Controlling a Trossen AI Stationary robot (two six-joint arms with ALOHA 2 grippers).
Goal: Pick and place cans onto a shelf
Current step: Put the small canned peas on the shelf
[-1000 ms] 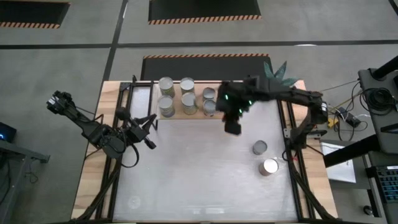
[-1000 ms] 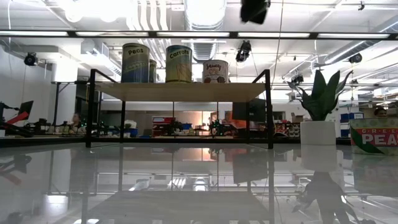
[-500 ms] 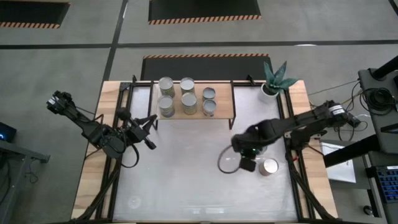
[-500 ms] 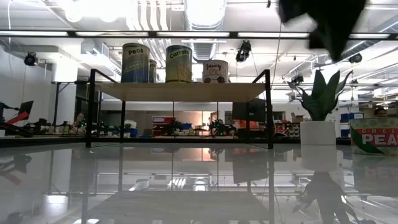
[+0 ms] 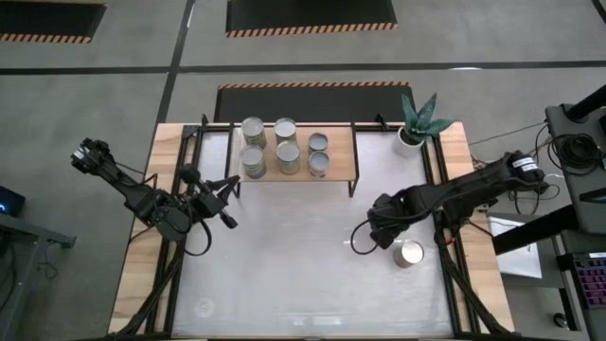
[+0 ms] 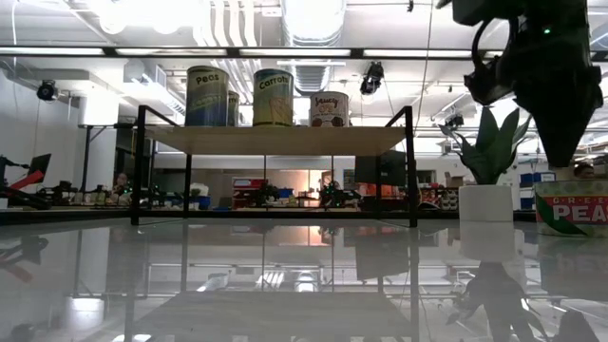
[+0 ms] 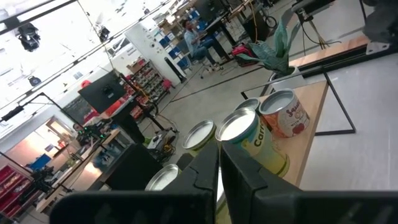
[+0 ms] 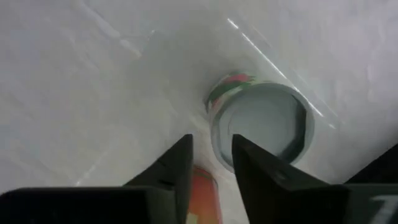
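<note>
Seen from above, the shelf (image 5: 295, 161) sits in the upper middle of the frame on the white table (image 5: 284, 275), its light wooden board carrying six cans (image 5: 285, 147) in three pairs: two at the left end, two in the middle, two toward the right, leaving the right end of the board bare. In the low view three of those cans show along the front edge of the board, upright, with printed labels. A small white pot with a green plant (image 5: 415, 121) stands at the upper right of the table, beside the shelf's right end. Two more cans are off the shelf in the right centre of the overhead frame: one with a shiny lid (image 5: 409, 253) stands free on the table, and another lies mostly hidden under the right gripper (image 5: 383, 234), just up and left of the shiny one. The right wrist view looks straight down on that can (image 8: 261, 127), its grey top round and its red and green label showing at one edge, with the right gripper's fingers (image 8: 174, 171) slightly parted above it and not touching it. The left gripper (image 5: 227, 197) hangs at the left centre, near the shelf's left end, its fingers (image 7: 205, 180) pressed together and holding nothing.
</note>
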